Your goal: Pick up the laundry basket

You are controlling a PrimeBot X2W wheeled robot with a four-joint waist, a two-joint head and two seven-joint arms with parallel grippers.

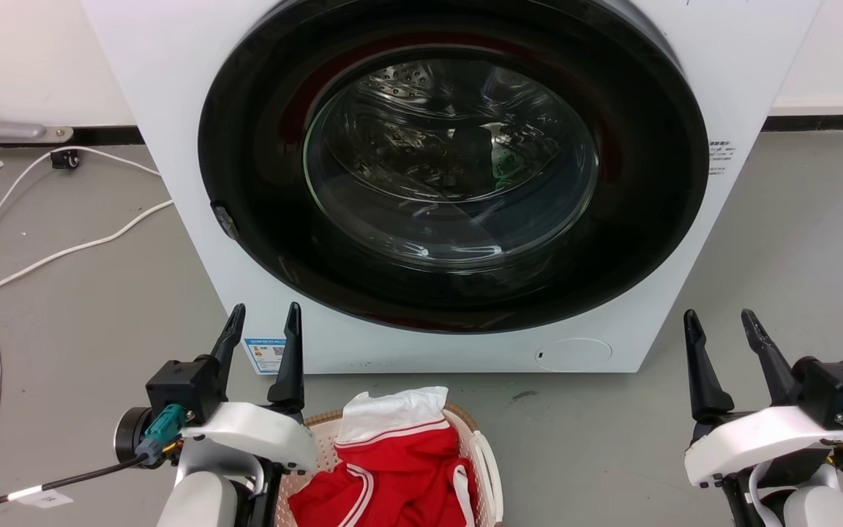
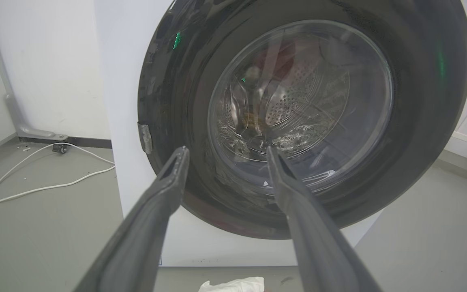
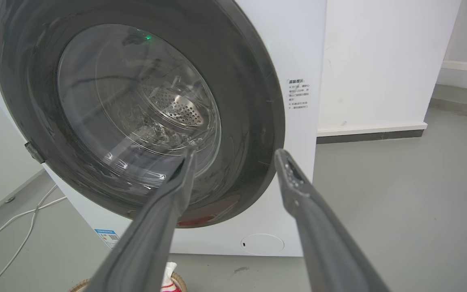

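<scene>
The laundry basket [image 1: 486, 457] sits on the floor at the bottom middle of the head view, cream with a brown rim, holding red and white clothes [image 1: 392, 461]; its lower part is cut off by the frame edge. A bit of its rim [image 3: 80, 285] shows at the bottom of the right wrist view. My left gripper [image 1: 262, 322] stands open just left of the basket, its wrist over the basket's left rim, fingers pointing at the washer. Well to the right of the basket, my right gripper [image 1: 721, 322] is open above bare floor. Neither holds anything.
A white front-loading washing machine [image 1: 173, 88] with a shut dark round door [image 1: 451, 168] stands right behind the basket. White cables [image 1: 63, 249] run over the grey floor at the left, toward the wall. White cloth [image 2: 233, 284] peeks in at the left wrist view's bottom.
</scene>
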